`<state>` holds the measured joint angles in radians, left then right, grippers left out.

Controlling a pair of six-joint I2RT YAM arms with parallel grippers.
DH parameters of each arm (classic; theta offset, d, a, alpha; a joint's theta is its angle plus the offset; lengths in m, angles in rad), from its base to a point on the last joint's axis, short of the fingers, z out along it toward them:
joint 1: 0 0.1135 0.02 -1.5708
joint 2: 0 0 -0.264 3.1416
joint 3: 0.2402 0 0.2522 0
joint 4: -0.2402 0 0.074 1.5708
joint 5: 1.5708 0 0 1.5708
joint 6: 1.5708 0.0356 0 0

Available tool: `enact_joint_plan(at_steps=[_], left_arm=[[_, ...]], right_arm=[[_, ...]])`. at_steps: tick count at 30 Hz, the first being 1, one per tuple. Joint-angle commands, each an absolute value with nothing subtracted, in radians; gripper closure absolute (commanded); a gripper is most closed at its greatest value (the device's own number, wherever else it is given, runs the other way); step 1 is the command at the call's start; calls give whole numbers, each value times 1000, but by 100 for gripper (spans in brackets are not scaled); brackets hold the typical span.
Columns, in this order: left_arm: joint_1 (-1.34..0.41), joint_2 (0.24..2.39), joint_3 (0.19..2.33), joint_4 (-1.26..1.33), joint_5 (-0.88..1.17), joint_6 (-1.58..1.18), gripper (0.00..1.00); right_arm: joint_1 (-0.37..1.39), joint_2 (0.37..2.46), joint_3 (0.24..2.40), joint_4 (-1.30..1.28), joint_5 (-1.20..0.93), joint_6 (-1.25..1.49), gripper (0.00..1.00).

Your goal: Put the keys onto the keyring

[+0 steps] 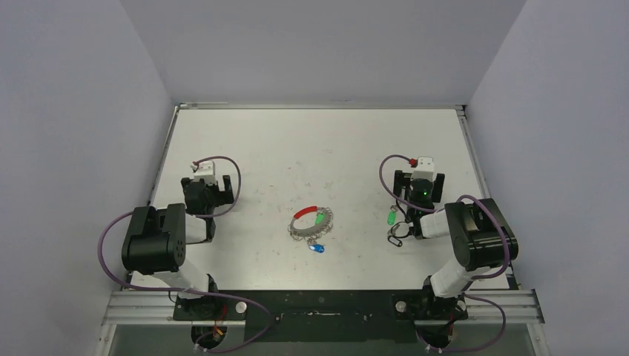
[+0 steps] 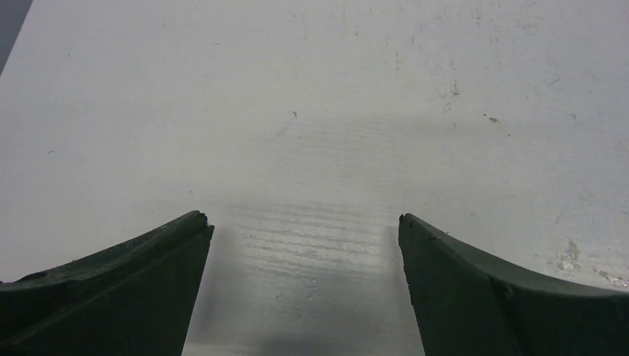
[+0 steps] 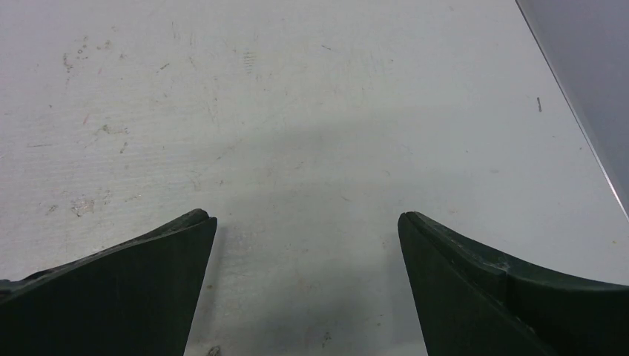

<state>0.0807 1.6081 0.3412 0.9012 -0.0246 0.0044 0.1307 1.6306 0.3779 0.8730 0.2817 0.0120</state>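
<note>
1 keyring point(image 1: 311, 223), 2 green keys point(image 1: 391, 218), 1 blue key point(image 1: 317, 248), 1 blk wire loop point(image 1: 395, 239).

Matt white surface point(image 2: 311, 111), scuffed, with a faint sheen in spots. Dark matt plastic-looking fingers on left tool point(image 2: 304, 222) and right tool point(image 3: 308, 219). Silvery metal-look coil keyring point(image 1: 311, 222), red section. Just beside the keyring, blue key point(image 1: 317, 248) with a glossy plastic head.

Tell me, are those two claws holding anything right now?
Nothing. The left gripper and right gripper are both open and empty; the keyring lies untouched between them.
</note>
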Motion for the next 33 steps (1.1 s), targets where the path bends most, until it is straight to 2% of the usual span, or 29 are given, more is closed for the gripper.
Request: enact_joint_plan(at_steps=[1, 9, 14, 17, 22, 26, 29, 33], left_arm=[[84, 1613, 363, 959, -20, 5, 3], [83, 1560, 352, 941, -1, 12, 3], [81, 1245, 546, 340, 29, -123, 3], [80, 1129, 677, 13, 62, -205, 3], [84, 963, 720, -266, 14, -507, 3], [87, 837, 678, -353, 59, -585, 3], [87, 801, 640, -376, 106, -652, 3], [86, 815, 564, -268, 307, -677, 3]], right_arm=[[124, 1624, 403, 904, 275, 25, 0], [106, 1600, 418, 859, 205, 19, 0], [112, 1346, 635, 321, 175, 109, 0], [112, 1242, 731, 113, 137, 166, 0], [111, 1080, 783, -109, 174, 299, 0], [103, 992, 772, -241, 232, 431, 0], [100, 977, 729, -284, 84, 473, 0], [100, 965, 697, -373, -30, 478, 0]])
